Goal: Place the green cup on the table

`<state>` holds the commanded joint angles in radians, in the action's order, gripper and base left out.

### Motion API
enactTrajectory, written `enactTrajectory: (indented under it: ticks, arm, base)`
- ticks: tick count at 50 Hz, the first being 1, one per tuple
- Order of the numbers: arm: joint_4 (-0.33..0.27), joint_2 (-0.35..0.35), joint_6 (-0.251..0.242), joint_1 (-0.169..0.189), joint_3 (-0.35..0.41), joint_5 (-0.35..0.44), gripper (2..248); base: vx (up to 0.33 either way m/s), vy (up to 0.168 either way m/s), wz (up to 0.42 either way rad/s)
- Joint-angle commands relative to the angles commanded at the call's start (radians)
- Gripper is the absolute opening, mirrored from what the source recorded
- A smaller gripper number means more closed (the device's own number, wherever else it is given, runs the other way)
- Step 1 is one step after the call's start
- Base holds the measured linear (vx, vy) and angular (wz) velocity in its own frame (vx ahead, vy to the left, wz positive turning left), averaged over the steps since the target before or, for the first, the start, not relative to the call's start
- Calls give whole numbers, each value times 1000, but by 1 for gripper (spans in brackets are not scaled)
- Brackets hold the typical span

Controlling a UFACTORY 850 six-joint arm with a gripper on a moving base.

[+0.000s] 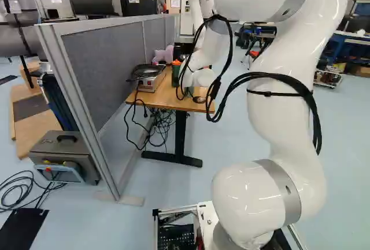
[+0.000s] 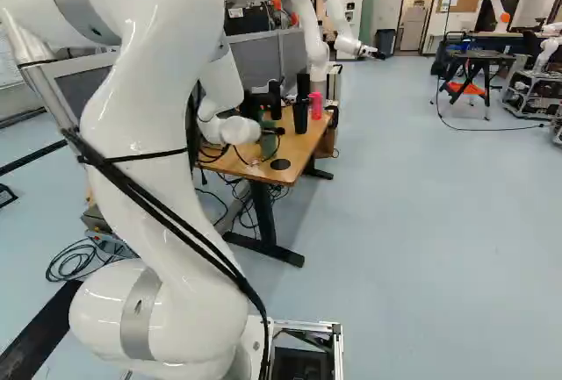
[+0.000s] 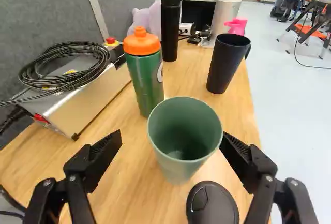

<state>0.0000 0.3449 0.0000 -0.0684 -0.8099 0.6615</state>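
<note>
ok, we see the green cup (image 3: 178, 167) upright on the table (image 3: 134, 193). our gripper (image 2: 274, 131) has its fingers wide apart with the cup between them, gripping nothing; can't tell if one touches it. we see a black lid (image 3: 212, 206) and orange-lidded bottle (image 3: 145, 79) near the cup, black tumbler (image 3: 225, 66) beyond it.

1. The gripper (image 2: 276, 132) is holding its two fingers apart.
2. The green cup (image 3: 182, 144) is standing upright on the counter (image 3: 116, 175), between the fingers and nearer one of them.
3. A black oval object (image 3: 213, 206) is lying near the cup.
4. A green bottle (image 3: 147, 81) with an orange cap is standing just beyond the cup.
5. A black mug (image 3: 225, 63) and a black bottle (image 3: 170, 30) are standing farther off.
6. A coiled cable (image 3: 57, 63) is resting on a metal box (image 3: 90, 100).
</note>
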Motion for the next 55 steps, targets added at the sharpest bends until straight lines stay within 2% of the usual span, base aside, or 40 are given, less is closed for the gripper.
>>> enactTrajectory:
  ticks: [20, 55]
  arm:
    - [0, -136, 0, -6, 114, 0, 247]
    - [0, -301, 0, -14, 291, 0, 247]
  base:
    - [0, 0, 0]
    - [0, 0, 0]
